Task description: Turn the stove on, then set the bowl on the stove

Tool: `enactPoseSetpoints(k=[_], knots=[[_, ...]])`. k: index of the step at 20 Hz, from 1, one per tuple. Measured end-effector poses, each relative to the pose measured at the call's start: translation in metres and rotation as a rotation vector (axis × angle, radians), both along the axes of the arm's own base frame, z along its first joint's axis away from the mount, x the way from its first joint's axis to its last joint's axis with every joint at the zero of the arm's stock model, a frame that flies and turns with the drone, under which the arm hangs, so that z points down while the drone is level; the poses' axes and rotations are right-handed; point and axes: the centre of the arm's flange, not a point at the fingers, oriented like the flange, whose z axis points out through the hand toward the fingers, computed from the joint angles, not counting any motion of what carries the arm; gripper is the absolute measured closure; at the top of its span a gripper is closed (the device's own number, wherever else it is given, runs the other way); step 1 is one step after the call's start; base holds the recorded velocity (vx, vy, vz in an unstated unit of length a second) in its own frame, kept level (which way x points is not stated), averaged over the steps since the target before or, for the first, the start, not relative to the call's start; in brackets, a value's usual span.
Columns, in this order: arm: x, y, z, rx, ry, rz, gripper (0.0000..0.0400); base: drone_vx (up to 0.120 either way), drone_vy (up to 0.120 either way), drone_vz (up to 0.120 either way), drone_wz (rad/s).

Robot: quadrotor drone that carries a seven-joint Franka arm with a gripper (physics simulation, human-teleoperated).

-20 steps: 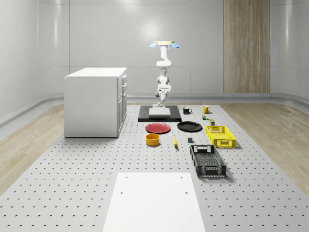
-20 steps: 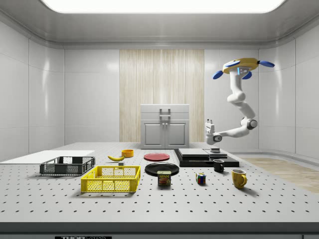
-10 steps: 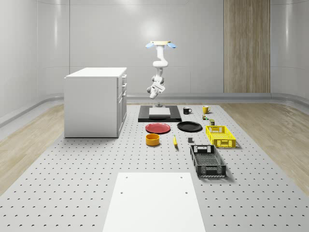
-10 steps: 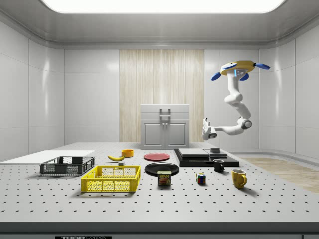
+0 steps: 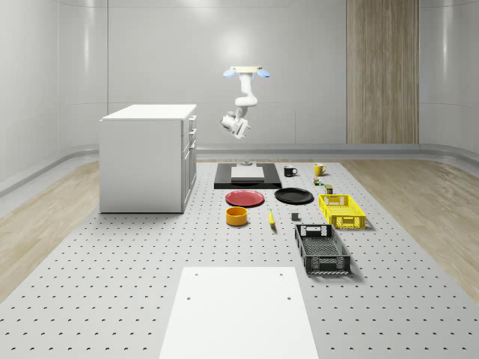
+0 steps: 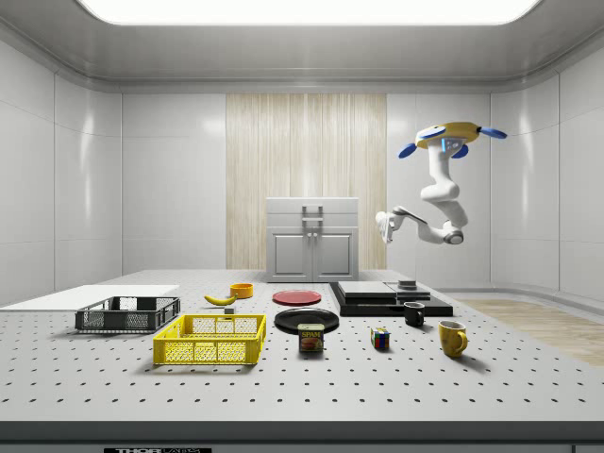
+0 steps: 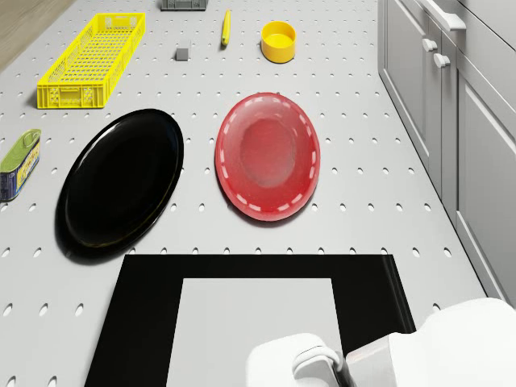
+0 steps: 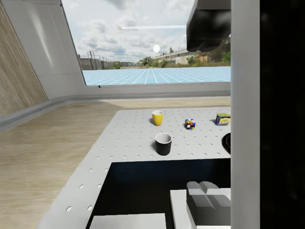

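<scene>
- The drone [image 5: 245, 72] hovers high over the far end of the table, above the stove [image 5: 248, 176]; in the side view it hangs at about 1 o'clock from the stove [image 6: 389, 296].
- The arm folds under it, and the gripper [image 5: 228, 123] is raised well clear of the stove, at roughly 11 o'clock from it in the whole-scene view. I cannot tell whether its jaws are apart or together.
- The bowl [image 5: 237, 216], yellow, sits on the table [image 5: 112, 284] at about 6 o'clock from the stove, just beyond the red plate [image 5: 245, 198]; a banana [image 5: 271, 218] lies beside it.
- The table is a pale grey board with a regular grid of holes; a plain white panel [image 5: 238, 312] covers its near end.
- A white cabinet [image 5: 148, 157] stands at 9 o'clock from the stove.
- A black plate [image 5: 293, 196], a yellow crate [image 5: 342, 210] and a black crate [image 5: 321, 249] lie toward 4 and 5 o'clock.
- The room has smooth grey walls, one wood-panelled strip [image 5: 382, 71] and a wooden floor [image 5: 45, 217].
</scene>
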Motion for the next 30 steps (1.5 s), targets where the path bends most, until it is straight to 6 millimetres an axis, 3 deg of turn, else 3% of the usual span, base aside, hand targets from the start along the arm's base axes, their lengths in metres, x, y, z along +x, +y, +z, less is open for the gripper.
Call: enactPoseSetpoints(k=[5,10,19,30], knots=[[0.001,-0.04,-0.031,-0.522,0.003,-0.018,0.0,0.0,0.0,-0.12,0.0],[0.001,-0.062,-0.038,-0.757,0.007,-0.024,0.0,-0.104,0.0,-0.12,0.0],[0.001,-0.075,-0.04,-0.888,0.011,-0.026,0.0,-0.12,0.0,-0.12,0.0],[0.001,-0.078,-0.04,-0.916,0.012,-0.026,0.0,-0.004,0.0,-0.12,0.0]])
